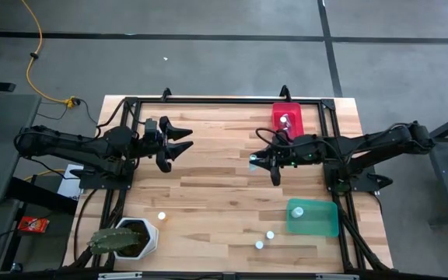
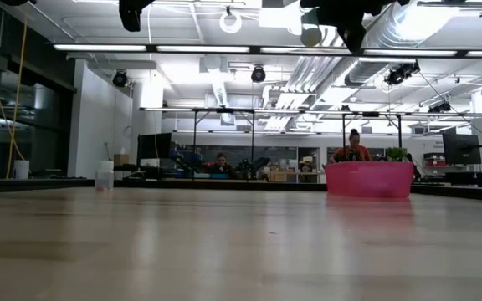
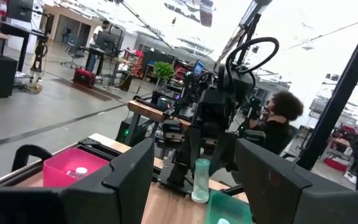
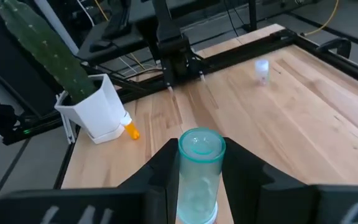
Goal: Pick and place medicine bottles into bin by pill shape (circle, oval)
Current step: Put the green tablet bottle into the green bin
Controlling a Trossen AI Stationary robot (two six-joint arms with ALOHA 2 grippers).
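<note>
My right gripper (image 1: 264,159) hangs above the table's middle, shut on a clear medicine bottle (image 4: 200,171). That bottle also shows in the left wrist view (image 3: 201,179). My left gripper (image 1: 179,144) stands open at the left, facing it, with nothing between its fingers. A red bin (image 1: 288,118) at the far right holds one bottle (image 1: 285,120). A green bin (image 1: 317,222) at the near right holds another (image 1: 297,210). Three bottles stand on their caps or bases on the near table (image 1: 161,216), (image 1: 271,234), (image 1: 259,244). My right gripper pinches the bottle's clear body (image 4: 199,180) between its two fingers, one on each side. The fingers come from the table's right, nearly level, and lie across the bottle. The bottle stands upright in the hold, white cap (image 3: 199,196) downward, lifted clear of the table.
A white plant pot (image 1: 137,237) with a cactus (image 1: 107,241) stands at the near left corner. A black frame (image 1: 208,101) runs along the table's far and side edges. People sit in the room beyond the table.
</note>
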